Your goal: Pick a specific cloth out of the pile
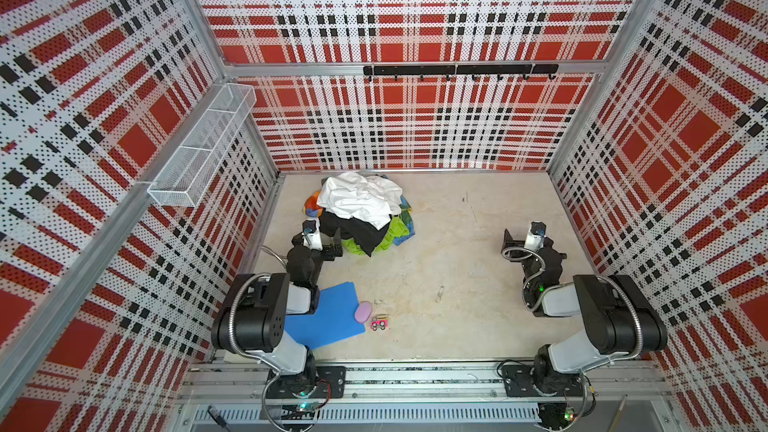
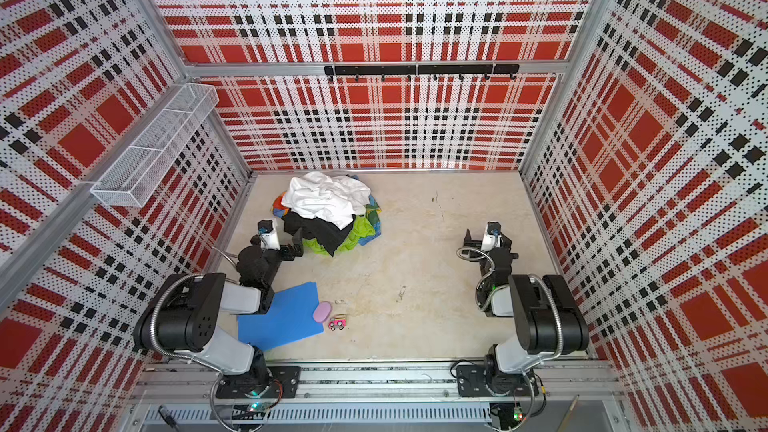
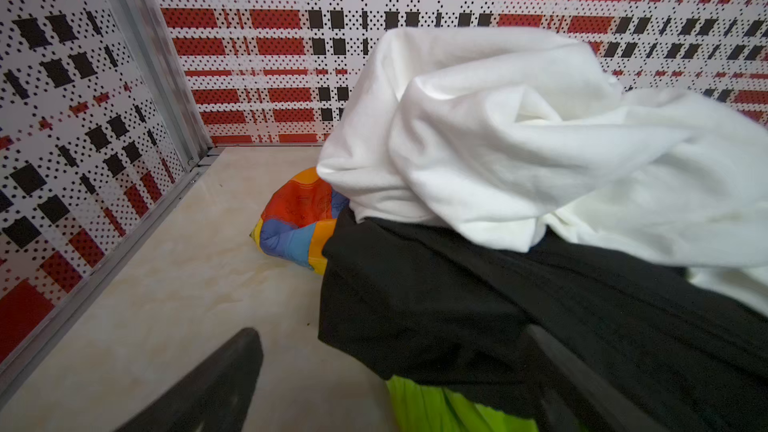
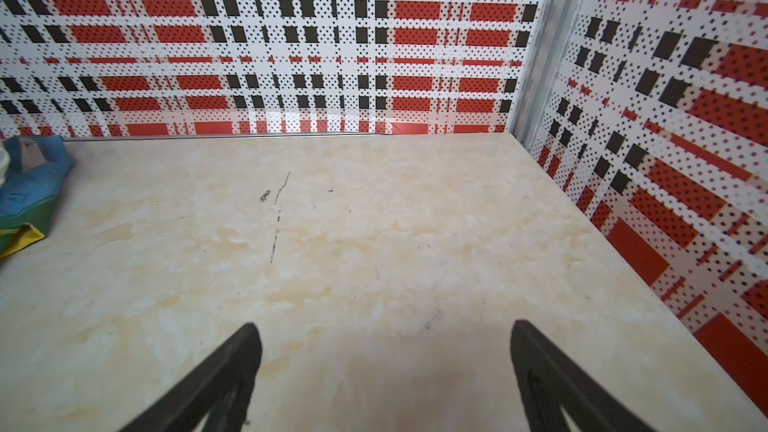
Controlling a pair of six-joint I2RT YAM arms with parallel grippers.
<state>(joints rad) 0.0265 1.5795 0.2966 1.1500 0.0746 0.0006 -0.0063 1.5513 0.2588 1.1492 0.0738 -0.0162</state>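
The pile [image 1: 360, 211] lies near the back wall, left of centre, with a white garment [image 1: 357, 197] on top and a black shirt [image 1: 353, 234] draped down its front. The cloth [image 1: 394, 231], lime-green, peeks out from under the black shirt along the pile's front and right, mostly covered. It also shows low in the left wrist view, where the cloth [image 3: 436, 409] sits under the shirt's hem. My left gripper [image 3: 392, 336] is open at the pile's front-left edge, one finger over bare table, the other against the black shirt. My right gripper [image 4: 384, 328] is open over bare table, far right.
A rainbow-striped cloth [image 1: 312, 205] sticks out at the pile's left and right. At the front left lie a blue board [image 1: 328, 317], a purple oval [image 1: 363, 312] and a pink toy car [image 1: 379, 323]. A wire basket [image 1: 203, 147] hangs on the left wall.
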